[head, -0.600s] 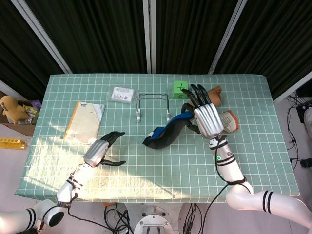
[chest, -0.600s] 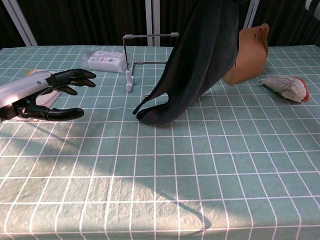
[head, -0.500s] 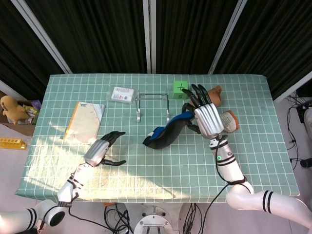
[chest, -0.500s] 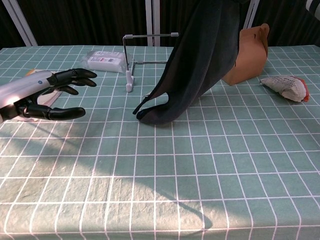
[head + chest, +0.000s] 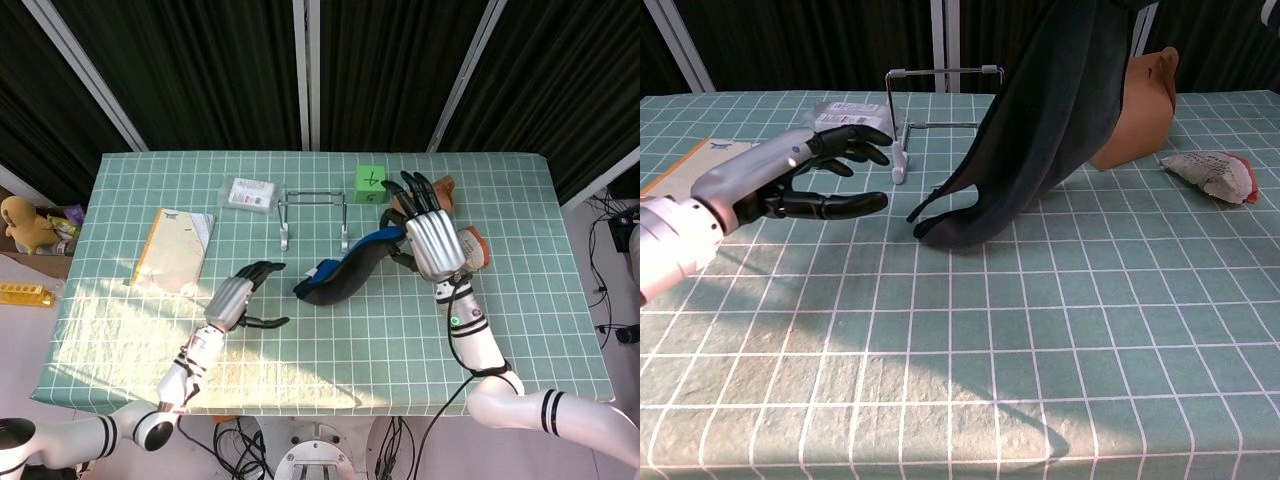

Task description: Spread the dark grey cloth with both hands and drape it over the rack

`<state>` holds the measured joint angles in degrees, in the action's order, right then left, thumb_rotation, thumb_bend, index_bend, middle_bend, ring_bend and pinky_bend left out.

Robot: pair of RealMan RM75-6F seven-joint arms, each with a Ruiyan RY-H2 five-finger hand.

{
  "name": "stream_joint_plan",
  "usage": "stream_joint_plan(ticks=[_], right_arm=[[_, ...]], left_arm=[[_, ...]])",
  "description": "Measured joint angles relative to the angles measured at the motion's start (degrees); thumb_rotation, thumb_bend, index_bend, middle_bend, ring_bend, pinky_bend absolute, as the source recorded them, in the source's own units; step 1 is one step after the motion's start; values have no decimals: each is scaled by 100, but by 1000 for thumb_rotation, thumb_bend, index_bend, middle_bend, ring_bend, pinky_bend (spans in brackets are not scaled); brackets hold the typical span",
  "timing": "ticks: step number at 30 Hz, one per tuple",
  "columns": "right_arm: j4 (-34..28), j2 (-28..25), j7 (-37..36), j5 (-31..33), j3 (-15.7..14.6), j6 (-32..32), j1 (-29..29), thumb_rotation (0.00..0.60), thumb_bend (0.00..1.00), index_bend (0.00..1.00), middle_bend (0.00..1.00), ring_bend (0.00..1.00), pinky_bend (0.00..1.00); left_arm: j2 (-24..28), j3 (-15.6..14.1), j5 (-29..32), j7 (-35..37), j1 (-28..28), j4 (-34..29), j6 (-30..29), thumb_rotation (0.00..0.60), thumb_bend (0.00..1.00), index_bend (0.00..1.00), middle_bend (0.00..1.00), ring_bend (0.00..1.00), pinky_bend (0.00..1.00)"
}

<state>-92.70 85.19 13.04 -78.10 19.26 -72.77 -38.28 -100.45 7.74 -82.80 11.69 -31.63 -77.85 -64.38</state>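
Left fingers spread, near cloth edge; right hand holds it up

Green cube, white packet, booklet, brown box, crumpled wrapper

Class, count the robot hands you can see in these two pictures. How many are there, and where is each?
2. The left hand hovers open above the table, near the cloth's low end. The right hand holds the cloth's upper end, raised.
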Motion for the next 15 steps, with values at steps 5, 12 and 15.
stream_joint_plan(ticks=[5, 12, 15], right_arm=[[-55, -32, 10, 11, 3, -12, -13, 600, 527, 1000, 173, 0, 0], [-81, -88, 6, 120, 23, 63, -48, 600, 526, 1000, 169, 0, 0], [-88, -108, -10, 143, 37, 75, -70, 600, 527, 1000, 168, 0, 0]], left_arm=[[-554, 209, 116, -209, -114, 511, -131, 306, 78, 243, 231, 178, 206], [-1198, 422, 133, -218, -305, 1317, -360, 332, 100, 257, 246, 188, 209], [-1425, 474, 127, -148, -373, 1631, -423, 332, 100, 265, 253, 193, 209]])
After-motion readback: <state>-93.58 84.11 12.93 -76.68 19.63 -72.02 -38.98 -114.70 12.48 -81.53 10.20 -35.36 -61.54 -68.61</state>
